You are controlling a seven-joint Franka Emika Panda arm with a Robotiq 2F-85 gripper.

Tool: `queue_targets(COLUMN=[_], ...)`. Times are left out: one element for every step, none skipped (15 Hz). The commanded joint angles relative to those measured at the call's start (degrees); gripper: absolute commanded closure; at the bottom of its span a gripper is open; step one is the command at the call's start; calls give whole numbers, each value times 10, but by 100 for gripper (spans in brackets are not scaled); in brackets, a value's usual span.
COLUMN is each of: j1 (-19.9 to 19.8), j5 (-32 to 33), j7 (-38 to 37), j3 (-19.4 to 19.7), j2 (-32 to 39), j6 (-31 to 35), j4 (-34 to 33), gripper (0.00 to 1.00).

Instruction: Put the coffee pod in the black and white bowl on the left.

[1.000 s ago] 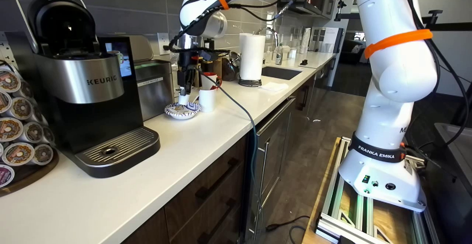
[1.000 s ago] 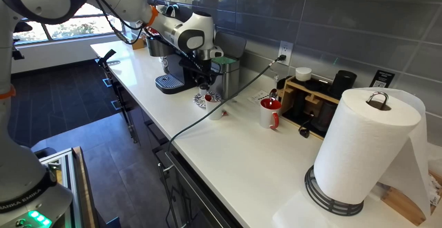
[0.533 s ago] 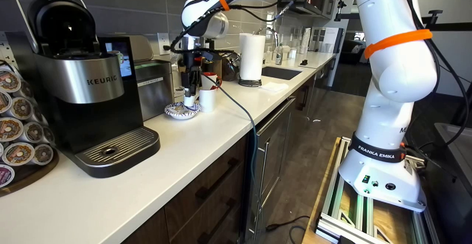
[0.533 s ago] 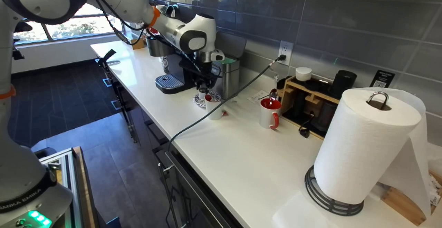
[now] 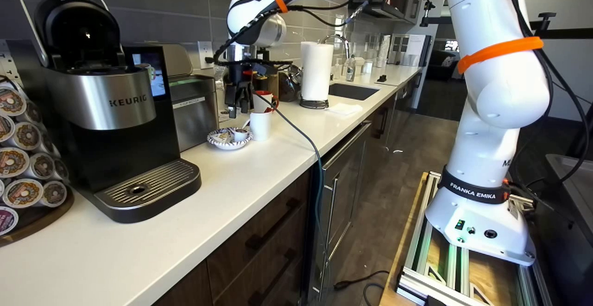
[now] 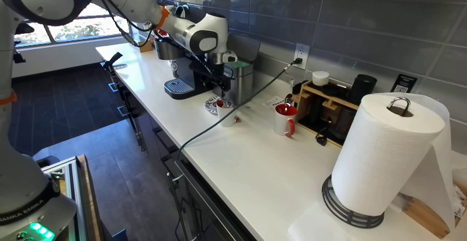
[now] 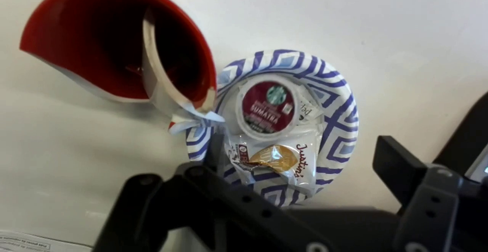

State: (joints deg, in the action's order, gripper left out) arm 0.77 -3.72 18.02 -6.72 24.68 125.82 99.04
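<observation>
Overhead, pincer point(image 5: 238, 111) parted, gap beneath | pod point(image 7: 267, 109) inside bowl point(image 7: 341, 130) rim | mug point(image 5: 260, 128) alongside

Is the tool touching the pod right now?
Apart. In an exterior view, the open tool hangs above the bowl, a visible gap separating it from the pod inside.

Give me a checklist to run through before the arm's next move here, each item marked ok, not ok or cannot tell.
1. Coffee pod inside the patterned bowl: ok.
2. Tool open, with nothing between its fingers: ok.
3. Fingertips above the pod, with a visible gap in an exterior view: ok.
4. Pod's printed lid facing up: ok, "Sumatra" is readable in the wrist view.
5. Pod sitting level, with the Justin's packet sharing the bowl: cannot tell.
6. Sideways room between the tool and the white mug: cannot tell.
</observation>
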Motion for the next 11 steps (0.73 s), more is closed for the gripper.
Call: queue_targets(j1=[13,16,21,27,36,45,56,69,94,118,75], j5=[1,-4,-8,-9,-8,-1,9,25,50,77,41], j7=[-40,-56,-77,-95,-130,-163,-207,-250,-295,-334,-262], j3=[1,0,0,-1,0,2,6,9,33,55,14], j2=[-41,-61,-82,-104,-122,-139,-158,-178,-199,-218,-160], j6=[25,45,79,120,157,194,225,255,284,314,267], j4=[46,73,105,139,168,196,226,257,290,321,239], gripper=[0,0,0,0,0,0,0,0,0,0,0])
